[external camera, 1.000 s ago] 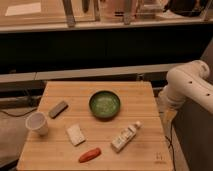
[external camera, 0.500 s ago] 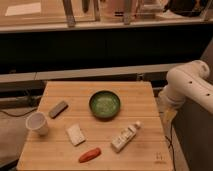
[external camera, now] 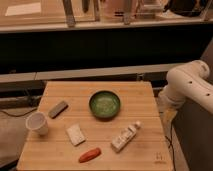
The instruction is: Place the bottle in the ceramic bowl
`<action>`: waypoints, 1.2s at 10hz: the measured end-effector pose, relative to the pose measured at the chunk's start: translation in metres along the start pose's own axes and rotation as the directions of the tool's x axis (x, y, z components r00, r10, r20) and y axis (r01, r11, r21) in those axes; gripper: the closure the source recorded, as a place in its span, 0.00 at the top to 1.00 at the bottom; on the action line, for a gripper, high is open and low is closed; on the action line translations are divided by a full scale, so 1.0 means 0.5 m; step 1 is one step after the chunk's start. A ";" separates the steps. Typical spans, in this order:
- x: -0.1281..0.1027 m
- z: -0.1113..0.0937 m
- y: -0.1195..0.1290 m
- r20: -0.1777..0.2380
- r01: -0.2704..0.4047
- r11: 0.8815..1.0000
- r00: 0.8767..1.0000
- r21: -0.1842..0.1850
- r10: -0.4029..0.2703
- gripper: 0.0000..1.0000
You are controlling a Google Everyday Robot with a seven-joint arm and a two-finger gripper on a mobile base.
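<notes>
Camera view shows a wooden table [external camera: 142,97] with the bottle [external camera: 125,137] lying on its side near the front right, cap toward the back right, just in front of the green bowl [external camera: 104,104] and apart from it. A paper cup [external camera: 38,122], a white block [external camera: 75,134], a dark bar [external camera: 58,108] and a red item [external camera: 90,154] lie to the left. The white arm [external camera: 192,82] stands at the right edge; its gripper is in view, released, holding nothing.

One bottle [external camera: 125,136], bowl [external camera: 92,104], cup [external camera: 38,123], white block [external camera: 76,134], dark block [external camera: 58,108], red piece [external camera: 89,154].
</notes>
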 end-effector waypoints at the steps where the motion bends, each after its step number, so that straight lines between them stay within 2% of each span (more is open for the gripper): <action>1: 0.000 0.000 0.000 0.000 0.000 1.000 1.000 0.000 0.000 0.80; 3: -0.003 0.004 0.003 -0.004 0.008 1.000 1.000 -0.002 -0.008 0.80; 7: -0.089 0.069 0.017 -0.014 0.128 0.992 0.992 -0.018 -0.128 0.80; 9: -0.096 0.076 0.024 -0.023 0.150 0.988 0.988 -0.022 -0.151 0.80; 12: -0.140 0.093 0.039 -0.028 0.257 0.966 0.966 -0.033 -0.258 0.80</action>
